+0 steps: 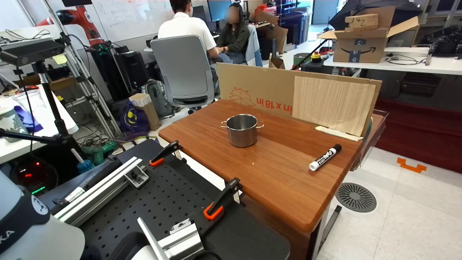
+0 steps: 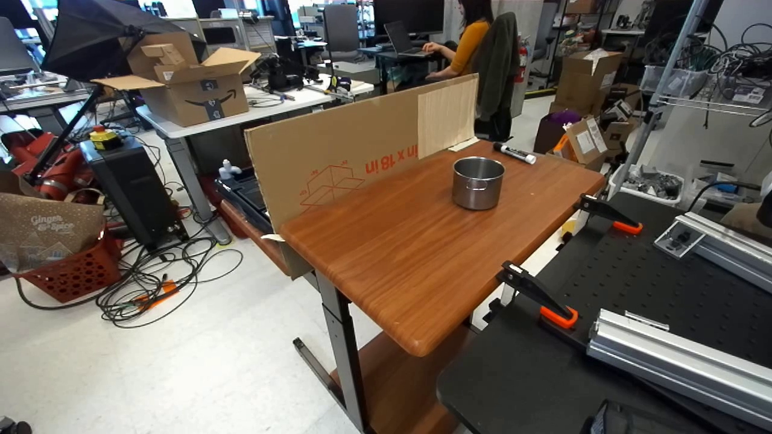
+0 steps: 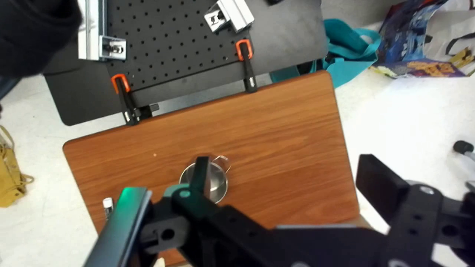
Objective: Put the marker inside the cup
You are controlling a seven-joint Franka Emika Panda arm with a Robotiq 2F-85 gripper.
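The marker lies on its side on the brown table, its white end toward the near edge and its black end away. It also lies near the cardboard in an exterior view. In the wrist view only its white end shows; the gripper hides the rest. The shiny metal cup stands upright on the table, apart from the marker, and also shows in an exterior view. My gripper is wide open and empty, high above the table. One finger covers part of the cup in the wrist view.
A cardboard sheet stands along the far side of the table. Two black and orange clamps sit at the near edge. A black perforated board with metal rails adjoins the table.
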